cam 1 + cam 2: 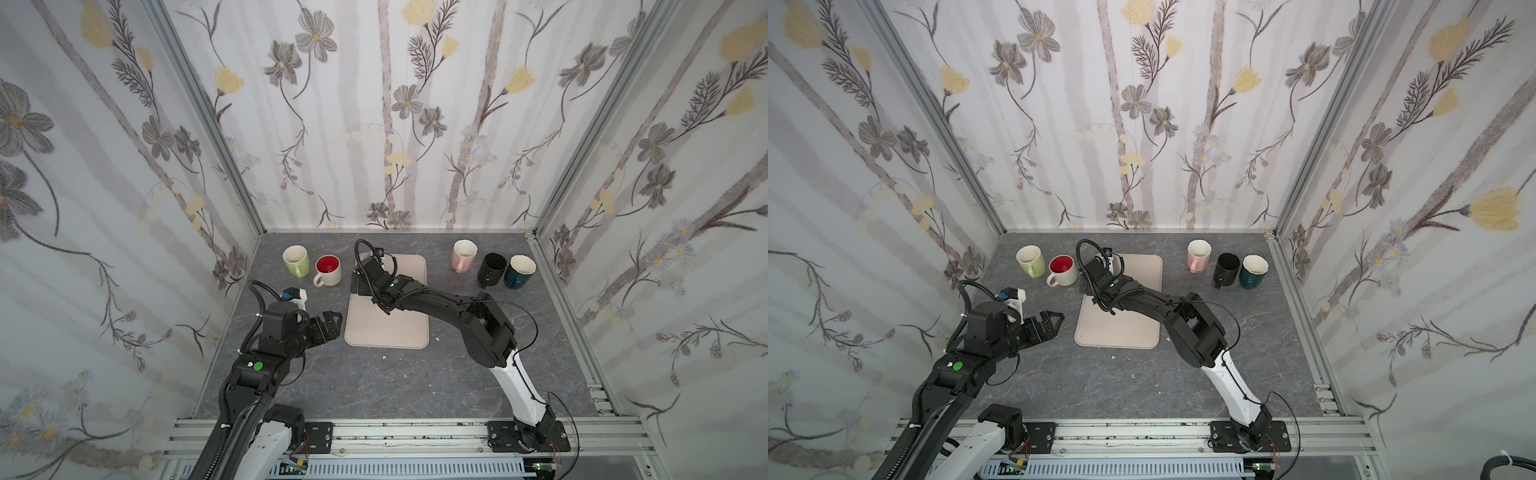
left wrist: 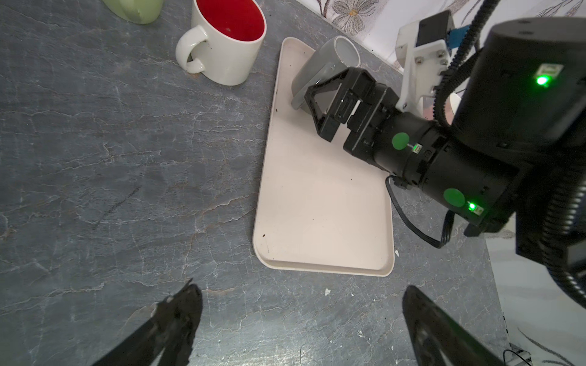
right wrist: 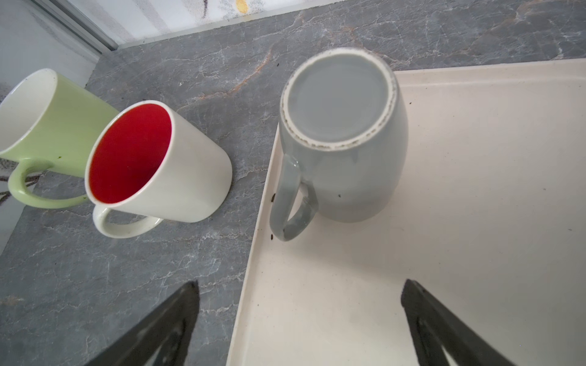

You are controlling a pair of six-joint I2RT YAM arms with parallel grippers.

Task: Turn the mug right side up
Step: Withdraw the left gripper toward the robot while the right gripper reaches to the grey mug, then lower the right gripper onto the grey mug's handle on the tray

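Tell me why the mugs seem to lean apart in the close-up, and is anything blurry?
Right wrist view: the wide-angle lens splays the green mug and red-lined mug outward; the gray mug is sharp, the near black fingers soft. Left wrist view: a green light blooms with glare.

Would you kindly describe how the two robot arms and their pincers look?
The left arm and right arm are black with white lower links, round green stickers, ribbed black conduit and thin black cables. The left pincer and right pincer are black, with triangular open-frame fingers and white camera brackets.
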